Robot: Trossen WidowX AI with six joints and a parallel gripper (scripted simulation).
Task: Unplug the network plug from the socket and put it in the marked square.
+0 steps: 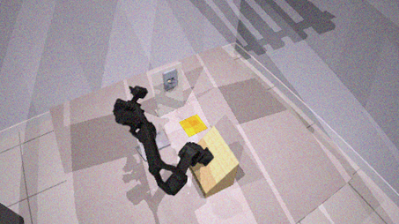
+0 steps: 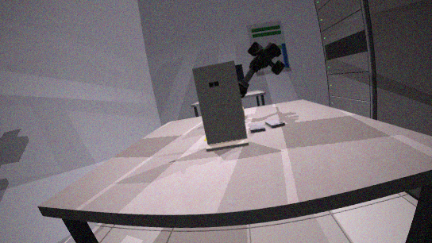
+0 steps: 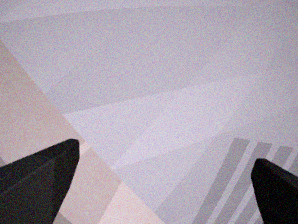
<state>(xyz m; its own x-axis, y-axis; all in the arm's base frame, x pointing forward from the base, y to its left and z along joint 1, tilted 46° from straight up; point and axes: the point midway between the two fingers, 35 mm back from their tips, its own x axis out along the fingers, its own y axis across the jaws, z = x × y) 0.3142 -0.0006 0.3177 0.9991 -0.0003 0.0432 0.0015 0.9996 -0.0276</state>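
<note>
The upright panel (image 1: 156,80) (image 2: 222,113) stands at the table's far side in the top view; the exterior view shows its back. A blue-grey socket plate (image 1: 169,79) is on its front, with a small light and dark shape at its middle. It is too small to tell the plug, its tab or how it sits. The marked square (image 1: 193,125) is yellow, flat on the table, with no plug visible on it. My gripper (image 3: 168,159) is open and empty, raised above the table and well apart from the panel. The wrist view shows neither panel nor plug.
A tan box-shaped block (image 1: 219,158) stands beside the arm's base, near the marked square. Pale flat plates (image 2: 257,127) (image 2: 275,122) lie on the table near the panel. The arm bends over the table to the panel's left in the top view.
</note>
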